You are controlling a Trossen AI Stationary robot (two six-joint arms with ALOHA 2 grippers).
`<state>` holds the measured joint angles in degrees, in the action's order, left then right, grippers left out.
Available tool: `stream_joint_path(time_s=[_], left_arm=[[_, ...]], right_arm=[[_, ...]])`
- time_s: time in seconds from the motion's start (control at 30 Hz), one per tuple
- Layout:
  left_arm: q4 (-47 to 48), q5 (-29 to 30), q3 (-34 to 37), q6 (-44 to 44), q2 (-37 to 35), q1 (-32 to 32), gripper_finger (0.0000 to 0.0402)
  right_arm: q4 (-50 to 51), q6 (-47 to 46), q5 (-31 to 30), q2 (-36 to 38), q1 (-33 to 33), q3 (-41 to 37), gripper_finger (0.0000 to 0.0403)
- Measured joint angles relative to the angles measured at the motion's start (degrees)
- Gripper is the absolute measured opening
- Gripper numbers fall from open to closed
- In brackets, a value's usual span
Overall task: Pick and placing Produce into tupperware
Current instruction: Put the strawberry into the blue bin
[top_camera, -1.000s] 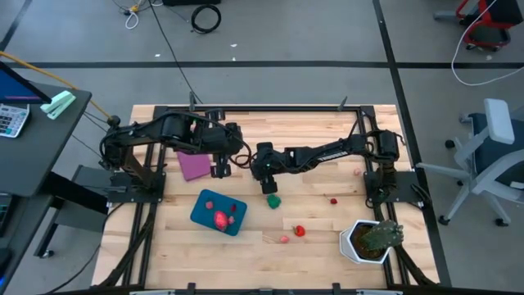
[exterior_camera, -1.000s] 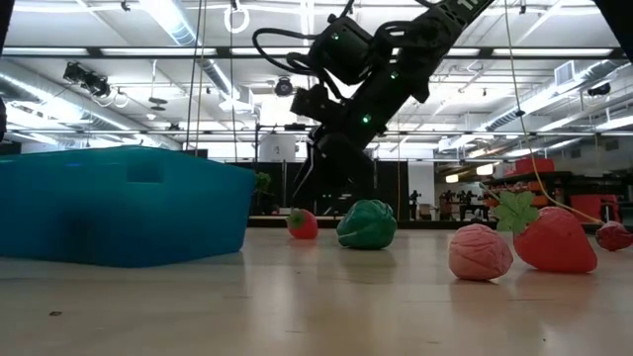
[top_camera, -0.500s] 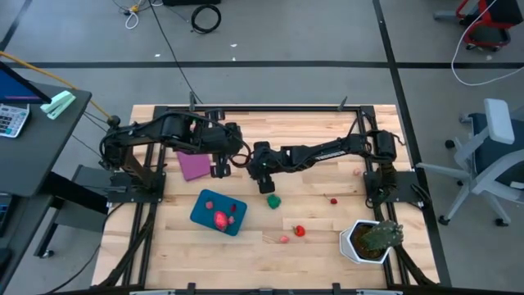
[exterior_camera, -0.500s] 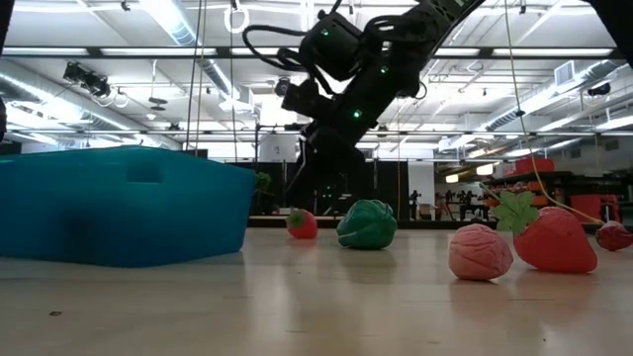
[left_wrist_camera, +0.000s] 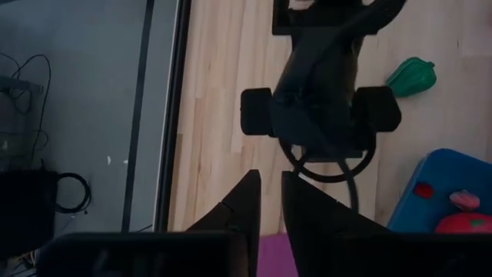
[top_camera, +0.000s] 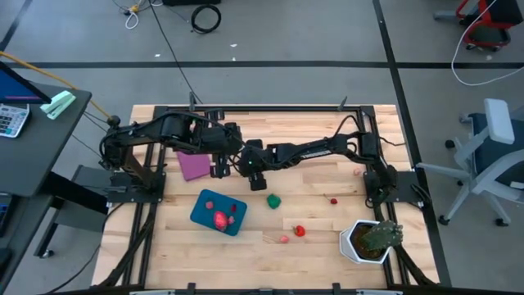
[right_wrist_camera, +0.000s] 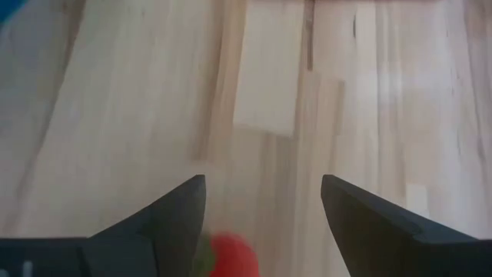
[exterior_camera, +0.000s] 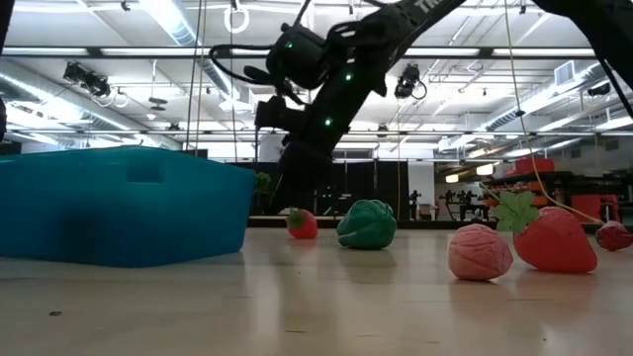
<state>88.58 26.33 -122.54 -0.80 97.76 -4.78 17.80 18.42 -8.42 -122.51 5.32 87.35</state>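
Observation:
The teal tupperware (top_camera: pixel 206 215) lies near the table's near left and holds red and pink produce (top_camera: pixel 221 219). The green piece (top_camera: pixel 273 200) rests on the wood beside it. A strawberry (top_camera: pixel 300 231) and a pink piece (top_camera: pixel 284 239) lie nearer the front. My right gripper (top_camera: pixel 255 179) hangs open above the table, left of the green piece. A small red piece (right_wrist_camera: pixel 231 258) sits low between its fingers, and they stand clear of it. My left gripper (top_camera: pixel 219 170) waits shut over the edge of the purple rectangle (top_camera: pixel 193 166).
A white pot with a spiky plant (top_camera: pixel 370 240) stands at the near right corner. Small red pieces (top_camera: pixel 334 200) lie on the right half of the table. The two grippers are close together at mid table. Bare wood lies along the near edge.
My right gripper has moved toward the table's left, away from the green piece and closer to my left gripper. The green piece and the other produce have stayed where they were.

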Motion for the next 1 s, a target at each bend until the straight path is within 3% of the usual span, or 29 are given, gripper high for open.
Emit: stream_joint_path(time_s=[0.3,0.63,1.0], left_arm=[[0.19,-0.02,0.0,-1.87,0.0,0.0,0.0063],[0.55,-0.03,0.0,-3.09,0.0,0.0,0.0057],[0.98,-0.02,0.02,-3.1,0.0,0.0,0.0061]], right_arm=[[11.46,-0.93,3.51,3.18,0.02,-0.79,0.0268],[10.58,2.61,4.78,2.39,-1.17,-0.7,0.0268],[6.99,5.73,0.91,1.06,-0.18,-3.63,0.0268]])
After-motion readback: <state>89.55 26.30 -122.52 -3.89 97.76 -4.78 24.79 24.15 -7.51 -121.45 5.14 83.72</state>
